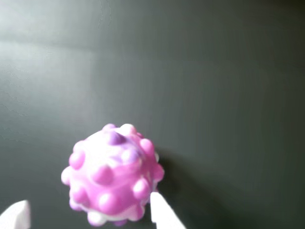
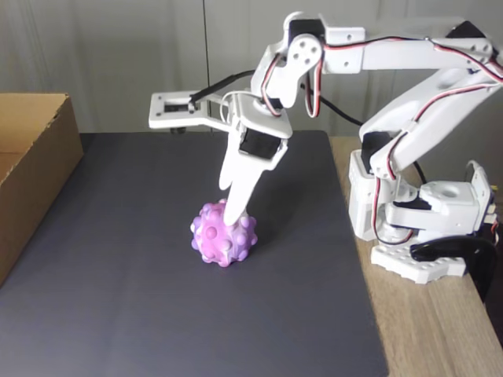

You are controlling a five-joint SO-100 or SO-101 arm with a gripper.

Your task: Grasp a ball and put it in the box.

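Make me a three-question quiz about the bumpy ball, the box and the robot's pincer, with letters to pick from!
1. Where is the ball?
A. inside the box
B. on the dark mat
C. on the wooden table

2. What colours are on the ball?
A. pink, purple and white
B. green and yellow
C. plain black

3. How is the pincer?
A. high above the box
B. lying flat on the mat
C. open, with a finger at each side of the ball

Answers:
1. B: in the fixed view the ball sits on the dark mat, apart from the box.
2. A: the wrist view shows pink bumps with purple and white patches.
3. C: in the wrist view a white fingertip shows on each side of the ball.
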